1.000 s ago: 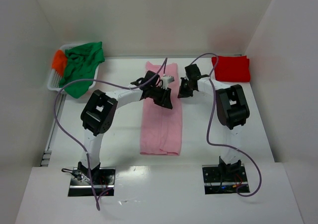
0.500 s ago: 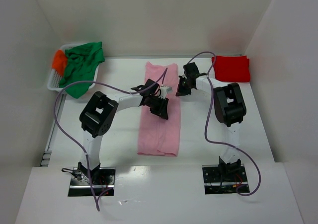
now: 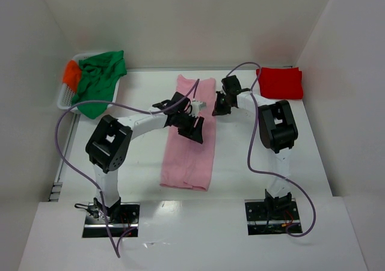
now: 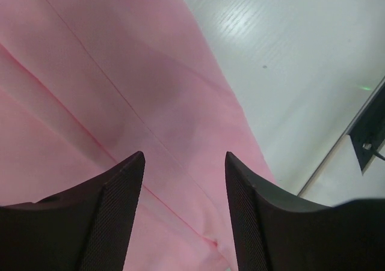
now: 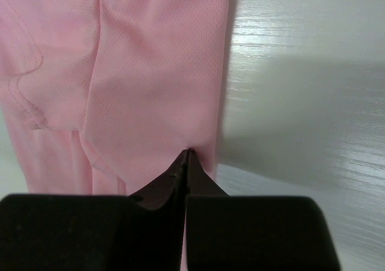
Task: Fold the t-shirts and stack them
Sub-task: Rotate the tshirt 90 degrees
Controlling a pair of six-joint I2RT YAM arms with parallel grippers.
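Note:
The light pink t-shirt [image 3: 191, 148] lies as a long folded strip down the middle of the table, its near end skewed to the left. My left gripper [image 3: 192, 125] hovers over its middle, open, with pink cloth [image 4: 120, 85] under and between the fingers [image 4: 114, 217]. My right gripper [image 3: 220, 106] is at the strip's right edge near its far end, shut on the edge of the pink cloth [image 5: 156, 73]. The red t-shirt [image 3: 280, 83] lies folded at the far right. The green t-shirt [image 3: 96, 82] and the orange t-shirt [image 3: 71, 73] are bunched at the far left.
A white basket [image 3: 65, 100] at the far left holds the green and orange shirts. White walls close in the table on the left, back and right. Purple cables loop from both arms over the table.
The left arm's elbow swung left and its gripper shifted slightly toward me over the pink shirt. The shirt's near end slid left. The right gripper barely moved.

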